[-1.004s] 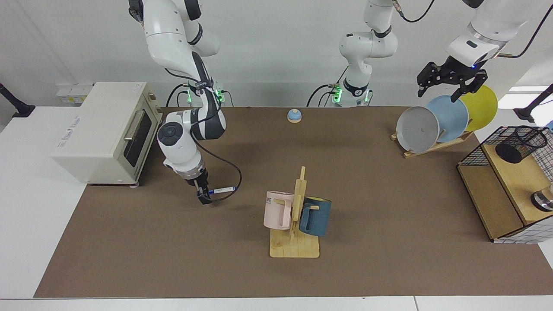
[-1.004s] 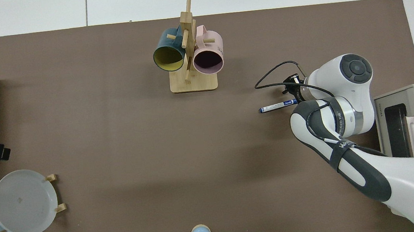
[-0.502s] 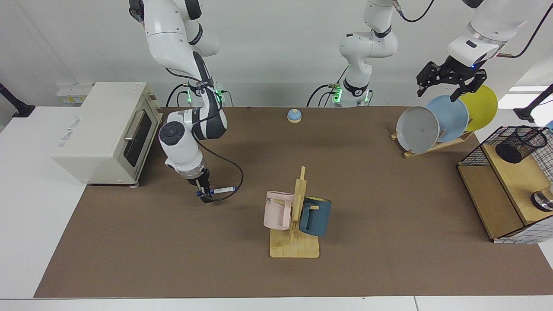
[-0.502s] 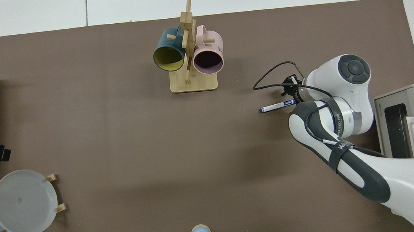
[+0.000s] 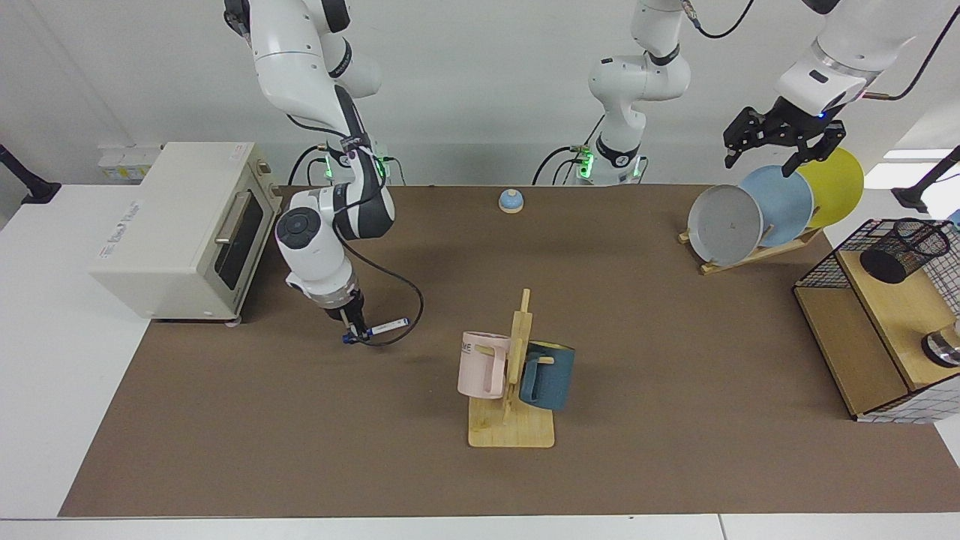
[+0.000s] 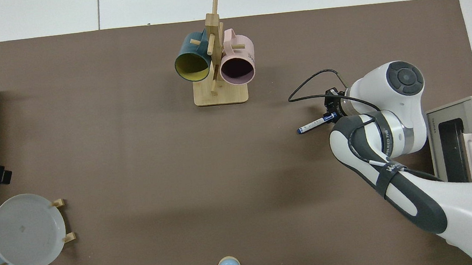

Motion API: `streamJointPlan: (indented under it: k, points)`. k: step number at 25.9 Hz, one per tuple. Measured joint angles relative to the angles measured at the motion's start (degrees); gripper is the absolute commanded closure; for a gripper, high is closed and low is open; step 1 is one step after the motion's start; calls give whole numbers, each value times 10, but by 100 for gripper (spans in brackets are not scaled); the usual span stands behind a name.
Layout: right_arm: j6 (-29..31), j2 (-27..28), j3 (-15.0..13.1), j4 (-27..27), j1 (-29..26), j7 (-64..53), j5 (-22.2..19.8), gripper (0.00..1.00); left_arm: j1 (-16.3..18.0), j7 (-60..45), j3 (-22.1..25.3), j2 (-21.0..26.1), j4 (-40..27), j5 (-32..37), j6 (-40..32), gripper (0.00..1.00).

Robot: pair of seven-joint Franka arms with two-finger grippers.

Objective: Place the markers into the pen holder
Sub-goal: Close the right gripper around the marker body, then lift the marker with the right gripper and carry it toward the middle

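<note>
Carrying the marker [image 5: 388,325] well means keeping it level and clear of the mug rack [image 5: 512,375] on the long trip to the pen holder [image 5: 902,250], a black mesh cup on the far shelf [image 5: 862,330]. Pinched at one end by the right tool [image 5: 352,334], the slim white, blue-tipped marker juts sideways above the table [image 5: 300,450]. Farther off, the left tool [image 5: 780,142] waits spread open above the plates [image 5: 776,206].

Table [image 5: 675,450] under brown mat [image 6: 133,161]. On mat: mug tree [image 5: 511,431] with two mugs, plate rack [image 5: 757,251] with three plates, small blue bell [image 5: 511,200], wire-and-wood shelf [image 5: 847,352]. Toaster oven [image 5: 180,232] straddles mat edge.
</note>
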Motion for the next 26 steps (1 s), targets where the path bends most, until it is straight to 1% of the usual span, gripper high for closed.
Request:
streamJointPlan:
  k: [4, 9, 12, 17, 24, 26]
  points:
    - [-12, -2, 0, 1, 0, 0, 0, 100, 0, 0, 0, 0, 0, 0, 0, 0]
    - [-60, -25, 2, 8, 0, 0, 0, 100, 0, 0, 0, 0, 0, 0, 0, 0]
    - [-118, -59, 4, 20, 1, 0, 1, 100, 0, 0, -1, 0, 0, 0, 0, 0]
    - [-225, -131, 5, 46, 10, 0, 16, 100, 0, 1, -3, 0, -1, -1, 0, 0]
    - [-310, -211, 6, 58, 24, 0, 22, 100, 0, 16, -7, 0, -5, -1, 0, 0]
    - [-329, -228, 6, 60, 24, 1, 30, 100, 0, 27, -8, 0, -6, -1, 0, 0]
